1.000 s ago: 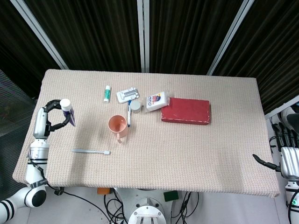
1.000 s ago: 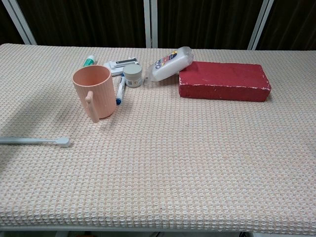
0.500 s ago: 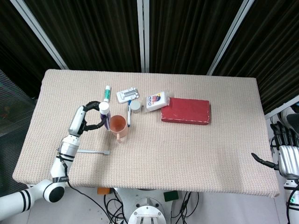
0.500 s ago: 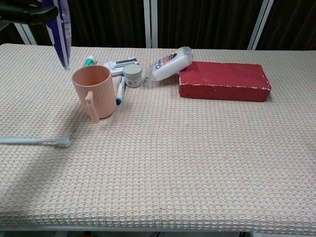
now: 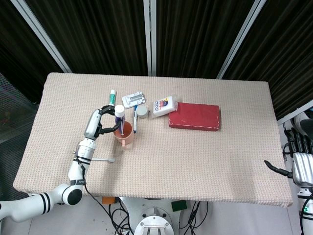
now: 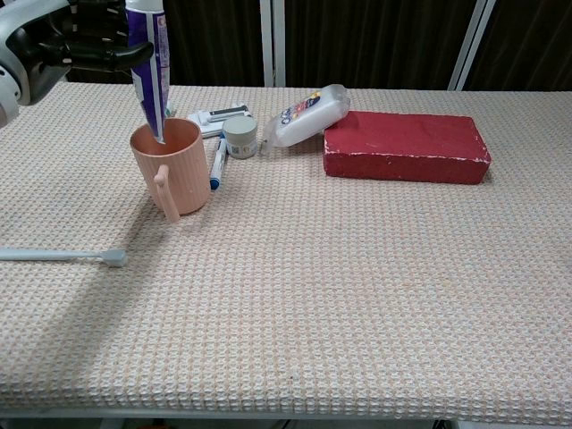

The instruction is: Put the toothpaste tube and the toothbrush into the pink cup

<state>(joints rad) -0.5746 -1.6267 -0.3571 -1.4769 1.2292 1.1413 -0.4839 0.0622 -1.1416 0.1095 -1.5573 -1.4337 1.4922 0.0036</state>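
Head view: high above, looking steeply down on whole table [image 5: 234, 161].
Chest view: low, near front edge, facing curtain.
Shared: tabletop, pink cup [image 5: 122, 132] [image 6: 172, 167].

Print on white packet [image 6: 308, 115] and toothpaste tube [image 6: 148, 54] too small, blurred; no text, brand or number readable

Pink cup [image 6: 170, 165], purple-white toothpaste tube [image 6: 150, 63], red box [image 6: 407, 146].

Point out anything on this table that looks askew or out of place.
Only one thing: the white bottle lies tilted, one end propped up on the corner of the red box instead of flat on the table. Nothing looks spilled or damaged.
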